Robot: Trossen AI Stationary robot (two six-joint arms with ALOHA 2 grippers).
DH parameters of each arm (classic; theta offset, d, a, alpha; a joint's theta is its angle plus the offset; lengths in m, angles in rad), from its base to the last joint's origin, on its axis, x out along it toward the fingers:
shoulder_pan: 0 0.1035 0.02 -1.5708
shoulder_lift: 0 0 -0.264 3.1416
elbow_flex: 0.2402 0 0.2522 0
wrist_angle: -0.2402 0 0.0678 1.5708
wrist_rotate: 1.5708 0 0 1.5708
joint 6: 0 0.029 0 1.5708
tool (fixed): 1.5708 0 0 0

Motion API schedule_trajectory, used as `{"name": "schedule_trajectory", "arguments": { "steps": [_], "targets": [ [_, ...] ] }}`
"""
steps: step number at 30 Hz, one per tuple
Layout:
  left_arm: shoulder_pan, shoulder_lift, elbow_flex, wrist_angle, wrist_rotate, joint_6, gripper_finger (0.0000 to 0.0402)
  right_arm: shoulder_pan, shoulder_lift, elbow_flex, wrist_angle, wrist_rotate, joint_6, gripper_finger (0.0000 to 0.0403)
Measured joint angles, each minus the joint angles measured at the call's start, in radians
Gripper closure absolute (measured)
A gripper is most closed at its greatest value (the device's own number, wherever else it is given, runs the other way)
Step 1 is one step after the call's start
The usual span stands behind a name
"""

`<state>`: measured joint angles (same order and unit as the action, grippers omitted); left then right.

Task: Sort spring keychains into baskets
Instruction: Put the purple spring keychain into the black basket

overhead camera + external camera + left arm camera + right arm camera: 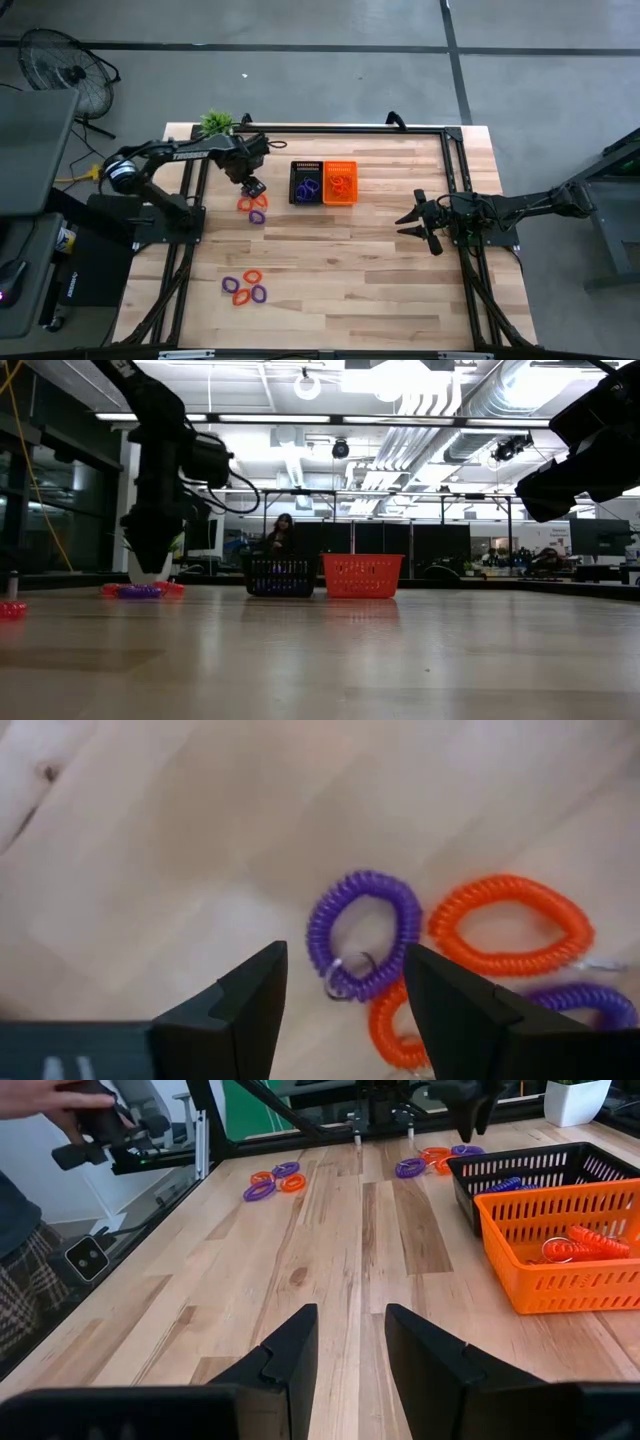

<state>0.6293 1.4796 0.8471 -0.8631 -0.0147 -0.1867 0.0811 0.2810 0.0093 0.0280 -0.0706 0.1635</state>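
My left gripper [255, 186] hovers open over a small cluster of spring keychains [253, 208] left of the baskets. In the left wrist view its gripper [345, 995] stands above a purple coil [365, 930], beside orange coils [510, 925] and another purple one [590, 1003]. A second cluster [245, 287] lies nearer the table's near edge. The black basket [306, 183] holds purple coils; the orange basket [340, 183] holds orange ones. My right gripper [413, 222] waits open over the table's right part, its gripper [350, 1350] empty.
A small green potted plant [216, 123] stands at the far left corner behind the left arm. A black frame rail [350, 130] runs along the far edge. A person's hand [60, 1110] holds a device beyond the table's edge. Bare wood lies between the baskets and the right gripper.
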Motion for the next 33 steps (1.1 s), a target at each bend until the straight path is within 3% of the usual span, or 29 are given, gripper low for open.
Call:
{"name": "schedule_trajectory", "arguments": {
  "steps": [8, 14, 33],
  "targets": [
    [0.013, 0.074, 0.015, -0.001, -0.007, 0.027, 0.0204, 0.0, 0.0, 0.0, 0.0, 0.0, 0.0, 0.0289],
    [0.013, 0.128, 0.015, 0.026, -0.074, 0.055, 0.0204, 0.0, 0.0, 0.0, 0.0, 0.0, 0.0, 0.0289],
    [0.013, 0.189, 0.018, 0.041, 0.001, 0.113, 0.0204, 0.0, 0.0, 0.0, 0.0, 0.0, 0.0, 0.0289]
  ]
}}
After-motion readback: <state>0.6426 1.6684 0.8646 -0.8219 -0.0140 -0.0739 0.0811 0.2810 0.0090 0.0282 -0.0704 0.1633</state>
